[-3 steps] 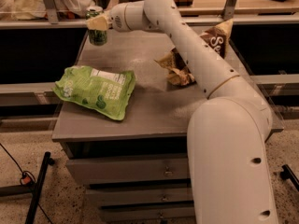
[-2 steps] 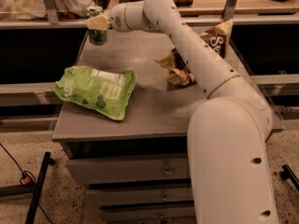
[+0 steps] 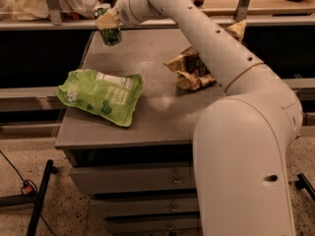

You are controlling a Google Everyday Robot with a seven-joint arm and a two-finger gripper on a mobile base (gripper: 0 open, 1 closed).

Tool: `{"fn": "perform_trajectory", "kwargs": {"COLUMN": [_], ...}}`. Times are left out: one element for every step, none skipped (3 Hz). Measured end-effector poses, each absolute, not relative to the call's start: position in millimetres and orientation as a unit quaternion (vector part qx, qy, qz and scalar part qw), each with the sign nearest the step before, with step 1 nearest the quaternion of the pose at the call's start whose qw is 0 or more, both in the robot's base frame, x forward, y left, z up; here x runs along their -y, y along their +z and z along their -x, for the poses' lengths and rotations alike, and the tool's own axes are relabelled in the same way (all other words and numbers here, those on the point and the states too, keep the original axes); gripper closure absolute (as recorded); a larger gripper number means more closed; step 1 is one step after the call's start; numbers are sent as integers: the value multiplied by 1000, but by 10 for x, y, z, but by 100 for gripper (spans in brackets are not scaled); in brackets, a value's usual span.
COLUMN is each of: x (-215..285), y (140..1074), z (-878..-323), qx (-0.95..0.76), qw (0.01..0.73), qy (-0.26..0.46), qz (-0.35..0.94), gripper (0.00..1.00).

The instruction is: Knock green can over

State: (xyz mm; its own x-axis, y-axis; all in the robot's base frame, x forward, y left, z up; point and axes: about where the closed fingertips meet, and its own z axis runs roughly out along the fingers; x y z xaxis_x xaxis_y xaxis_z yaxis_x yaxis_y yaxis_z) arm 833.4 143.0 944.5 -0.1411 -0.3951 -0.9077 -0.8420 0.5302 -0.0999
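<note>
The green can (image 3: 111, 34) is held above the far left corner of the grey table (image 3: 162, 117), its silver top rim showing just above my gripper. It leans slightly. My gripper (image 3: 107, 20) is at the can's upper half, gripping it from the right, with my white arm reaching in across the table from the right. The can's upper body is partly hidden behind the gripper.
A flat light-green snack bag (image 3: 101, 96) lies on the table's front left. A crumpled brown snack bag (image 3: 189, 70) lies to the right, partly behind my arm. A shelf rail runs behind the table. Drawers are under the tabletop, and a cable lies on the floor at left.
The gripper and can have moved a little to the right and tilted; nothing else on the table has moved.
</note>
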Motion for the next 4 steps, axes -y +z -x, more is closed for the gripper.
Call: {"fn": "perform_trajectory", "kwargs": {"x": [-1197,-972,-732,-463], "y": [9484,9483,9386,9271], "z": [-8251,-8134,-7954,-7811], "qx": [-749,-773,-800,-823], "qw": [448,395,330,267], "qy": [184,167,135,75], "qz": [452,467,483,496], "gripper": [100,100,100,100]}}
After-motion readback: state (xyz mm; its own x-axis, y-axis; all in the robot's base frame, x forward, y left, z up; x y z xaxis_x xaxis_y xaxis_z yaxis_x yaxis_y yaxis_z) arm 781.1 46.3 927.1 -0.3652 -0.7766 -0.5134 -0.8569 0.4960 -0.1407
